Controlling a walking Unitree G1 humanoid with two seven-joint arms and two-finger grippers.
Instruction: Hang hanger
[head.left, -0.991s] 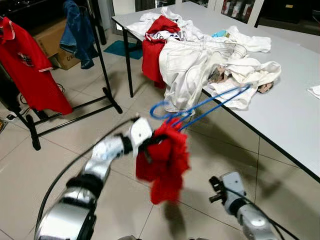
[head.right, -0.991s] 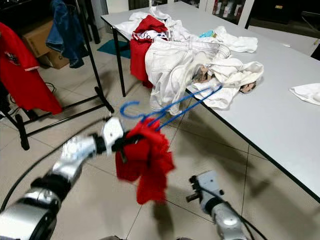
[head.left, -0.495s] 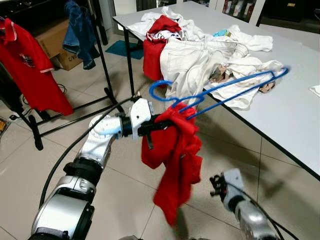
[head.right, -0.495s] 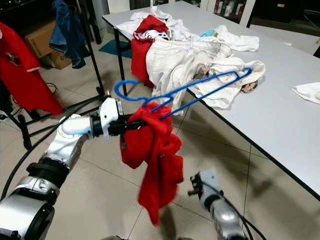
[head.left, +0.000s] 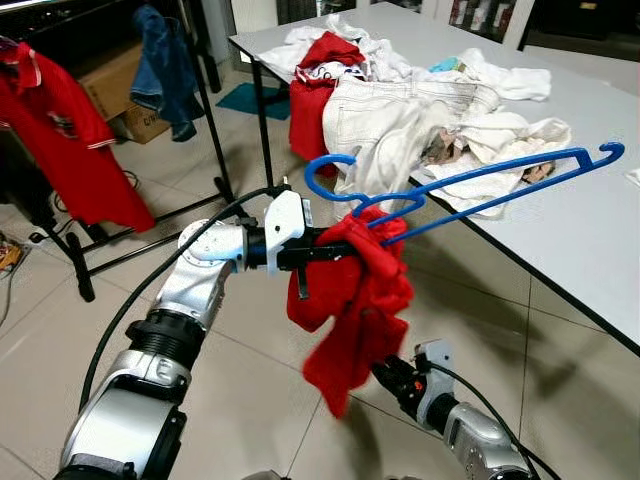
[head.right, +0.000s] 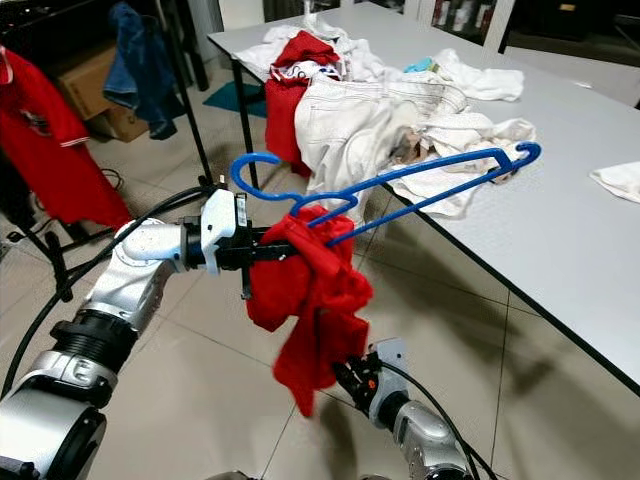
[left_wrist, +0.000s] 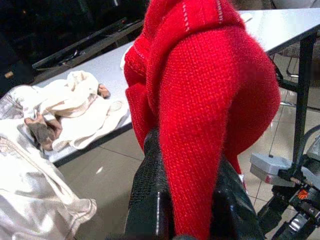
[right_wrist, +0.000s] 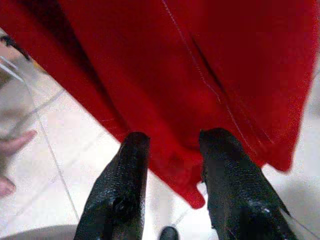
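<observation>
Hanger (head.left: 470, 185) with red garment (head.left: 355, 300) clamped in left gripper (head.left: 335, 247) fingers (left_wrist: 150, 190)

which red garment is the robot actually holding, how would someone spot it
Start at the left gripper raised over the tiled floor before the grey table. The red knit garment hangs bunched from its fingers, on a blue hanger, unlike the red shirt on the rack.

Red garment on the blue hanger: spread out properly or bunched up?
Bunched. The red garment hangs in a crumpled clump below the blue hanger, pinched in the left pincer.
</observation>
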